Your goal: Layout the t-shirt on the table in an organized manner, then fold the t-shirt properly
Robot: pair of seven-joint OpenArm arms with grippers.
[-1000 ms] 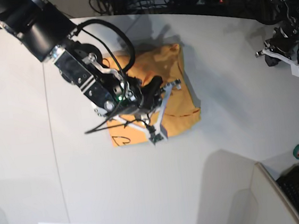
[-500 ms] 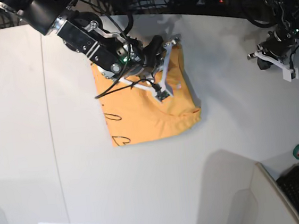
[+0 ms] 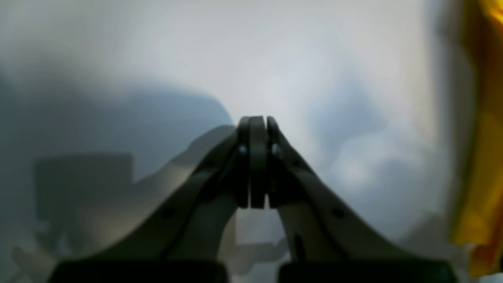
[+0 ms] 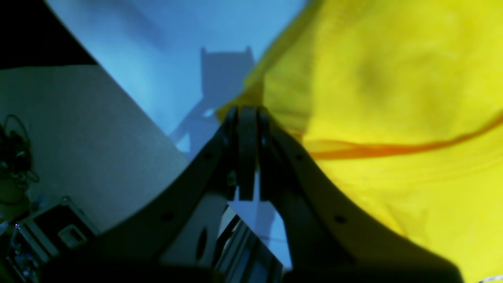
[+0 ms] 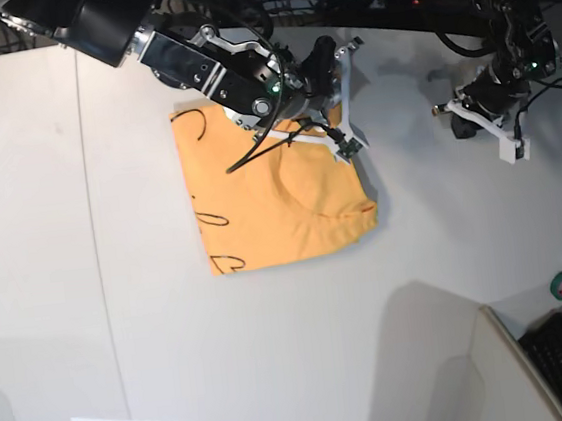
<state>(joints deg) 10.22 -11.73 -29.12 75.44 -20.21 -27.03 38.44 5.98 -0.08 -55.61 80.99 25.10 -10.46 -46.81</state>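
With both claws closed and empty, right claw (image 5: 351, 146) at t-shirt (image 5: 271, 207) edge, remaining creases are best pressed flat on surface (image 5: 277, 362).

The t-shirt (image 5: 270, 202) lies on the table (image 5: 123, 338), under the right arm.

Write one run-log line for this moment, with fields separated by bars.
t-shirt: folded, flat on table | right gripper: shut, empty, at shirt's right edge | left gripper: shut, empty, off shirt

Left claw (image 3: 257, 122) pressed closed, empty, over pale blurred table (image 3: 275, 59), orange-yellow t-shirt (image 3: 485, 157) at right edge
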